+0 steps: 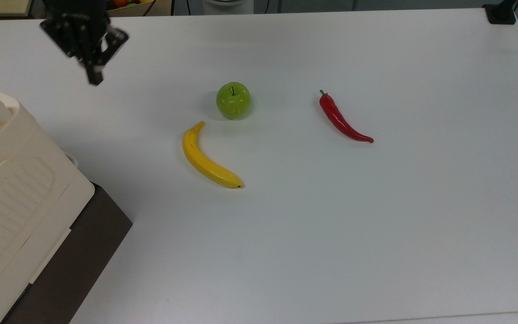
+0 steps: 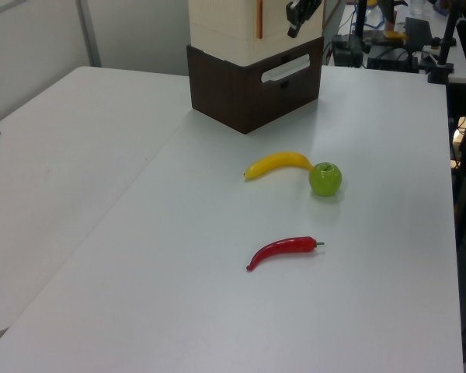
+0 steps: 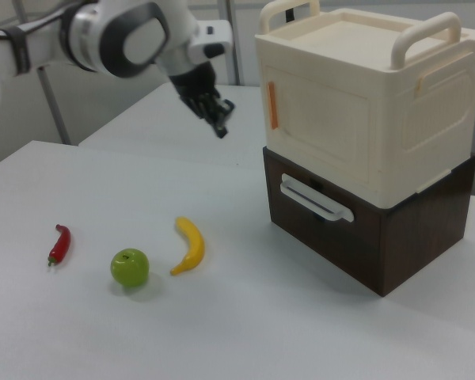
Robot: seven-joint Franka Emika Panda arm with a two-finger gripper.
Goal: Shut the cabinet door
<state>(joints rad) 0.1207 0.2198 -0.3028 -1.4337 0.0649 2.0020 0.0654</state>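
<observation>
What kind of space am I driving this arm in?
Most likely a robotics lab workbench: a bare white table laid out with a banana, green apple and red chili pepper, a cream cabinet as fixture, and cabled equipment stands behind.
</observation>
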